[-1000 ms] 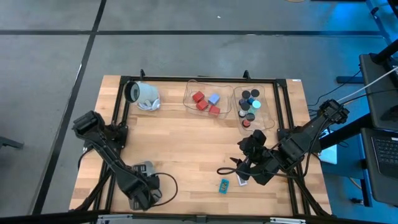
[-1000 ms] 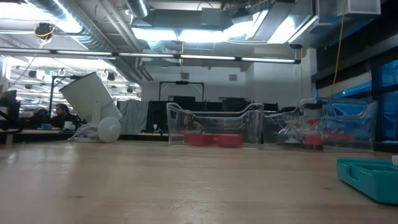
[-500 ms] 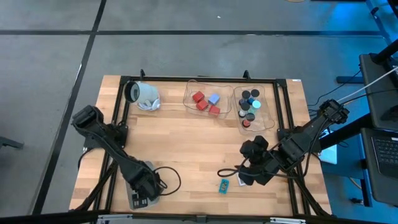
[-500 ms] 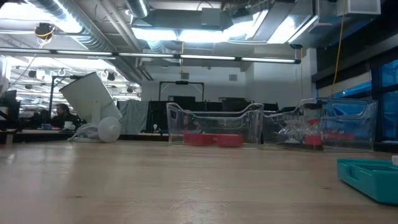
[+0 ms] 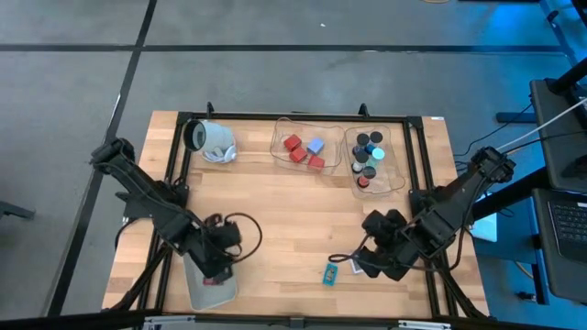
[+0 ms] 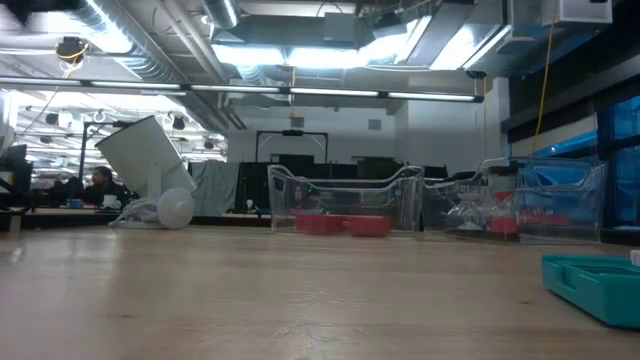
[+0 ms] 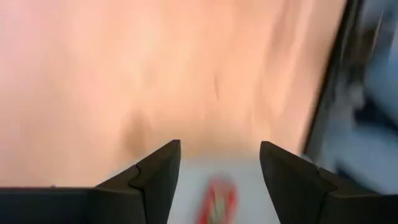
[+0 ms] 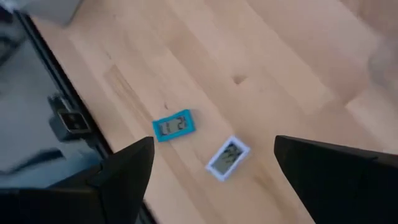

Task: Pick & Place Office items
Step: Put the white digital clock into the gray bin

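Note:
A teal card and a white card lie flat on the table near its near edge; both also show in the right wrist view, the teal card and the white card. My right gripper hovers open just right of them, touching nothing. My left gripper is open above the far end of a grey-white bin. A red item lies in that bin. Red and pale blue blocks and stubby cylinders sit in two clear bins.
A large white cylinder with a dark end lies on its side at the far left. The two clear bins stand along the far edge. A dark frame rail runs along the table's right side. Bare wood lies mid-table.
My left gripper has drawn back from the near edge toward the table's middle, uncovering the grey-white bin below it. My right gripper has moved toward the near edge, closer to the two cards. The cards have stayed where they were.

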{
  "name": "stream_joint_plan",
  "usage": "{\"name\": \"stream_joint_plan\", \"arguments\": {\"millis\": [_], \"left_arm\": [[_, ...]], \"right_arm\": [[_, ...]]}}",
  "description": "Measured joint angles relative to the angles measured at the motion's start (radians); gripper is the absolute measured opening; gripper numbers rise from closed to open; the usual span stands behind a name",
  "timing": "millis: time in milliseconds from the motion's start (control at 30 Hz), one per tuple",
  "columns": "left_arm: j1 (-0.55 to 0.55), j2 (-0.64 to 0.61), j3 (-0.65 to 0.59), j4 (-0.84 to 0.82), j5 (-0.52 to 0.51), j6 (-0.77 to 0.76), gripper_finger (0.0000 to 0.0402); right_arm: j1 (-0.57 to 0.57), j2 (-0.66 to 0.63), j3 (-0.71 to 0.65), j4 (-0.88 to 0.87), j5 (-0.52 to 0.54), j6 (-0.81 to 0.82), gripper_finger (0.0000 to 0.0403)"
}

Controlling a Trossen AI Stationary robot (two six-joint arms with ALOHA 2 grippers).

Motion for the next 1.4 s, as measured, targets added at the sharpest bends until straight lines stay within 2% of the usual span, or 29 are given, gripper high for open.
{"name": "stream_joint_plan", "arguments": {"millis": [67,167,267,400,600,667,933,1200,1400], "left_arm": [[0.0,-0.005,0.001,0.047,-0.177,0.026,0.0216],[0.001,0.001,0.001,0.11,-0.386,0.119,0.0218],[0.014,0.019,0.001,0.181,-0.488,0.259,0.0219],[0.04,0.042,0.001,0.287,-0.507,0.377,0.0217],[0.068,0.077,0.001,0.357,-0.501,0.449,0.0219],[0.074,0.088,0.001,0.355,-0.5,0.461,0.0218],[0.081,0.109,0.001,0.36,-0.525,0.459,0.0219],[0.082,0.109,0.001,0.371,-0.587,0.433,0.0217],[0.085,0.109,0.001,0.374,-0.599,0.431,0.0215]], "right_arm": [[0.018,0.0,-0.02,0.001,0.004,0.107,0.0334],[0.045,0.0,-0.067,0.0,-0.015,0.299,0.0334],[0.073,0.0,-0.141,0.028,-0.036,0.442,0.0334],[0.102,0.0,-0.248,0.132,-0.039,0.56,0.0334],[0.116,0.01,-0.375,0.427,0.04,0.5,0.0334],[0.116,0.039,-0.379,0.436,0.039,0.471,0.0334],[0.116,0.208,-0.379,0.437,-0.113,0.425,0.0334],[0.116,0.293,-0.379,0.462,-0.07,0.511,0.0334],[0.114,0.326,-0.378,0.528,-0.017,0.408,0.0334]]}}
